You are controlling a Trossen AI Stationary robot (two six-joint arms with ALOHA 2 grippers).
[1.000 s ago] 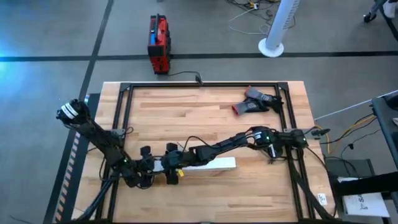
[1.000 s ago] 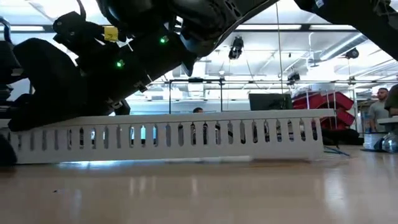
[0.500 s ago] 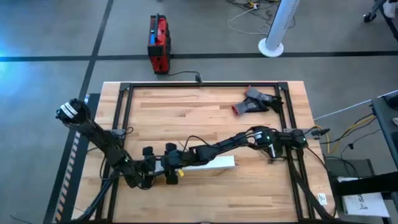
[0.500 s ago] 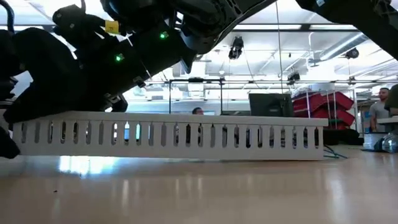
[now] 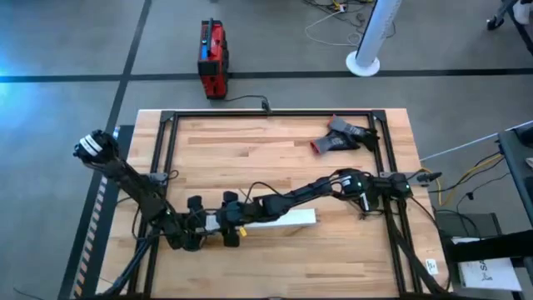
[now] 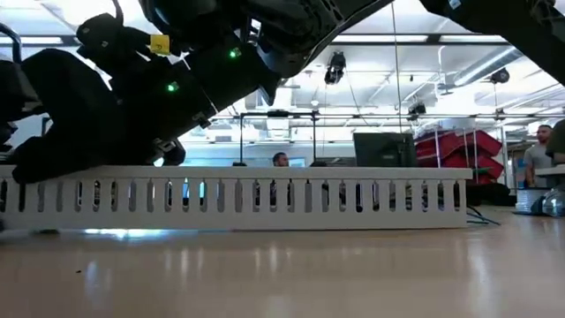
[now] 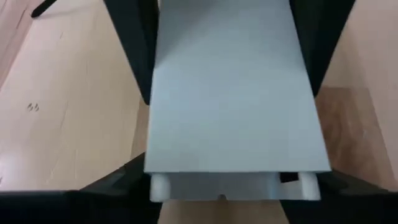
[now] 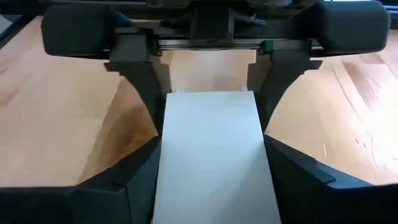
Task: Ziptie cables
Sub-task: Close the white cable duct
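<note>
Both grippers grip the long white slotted channel (image 5: 271, 220) near its left end on the wooden desk (image 5: 275, 158). The left gripper (image 5: 198, 227) has its fingers (image 7: 134, 50) closed narrow on the channel's two side walls at the very end, the white lid filling the space between them in the left wrist view. The right gripper (image 5: 231, 227) sits just beside it, farther along the channel, its fingers (image 8: 292, 180) likewise pressed against both sides of the channel (image 8: 214, 155); the left gripper shows directly ahead of them, facing back.

Compared with half a second ago, the channel (image 6: 238, 196) in the low view lies level again, its slotted wall running flat along the desk where its left end was raised before, and its far end reaches slightly farther right. In the high view the left arm has pulled back a little.

The cables and the ziptie cannot be made out in any view. A pair of red-and-black gloves (image 5: 341, 137) lies well apart near the desk's far right edge.
</note>
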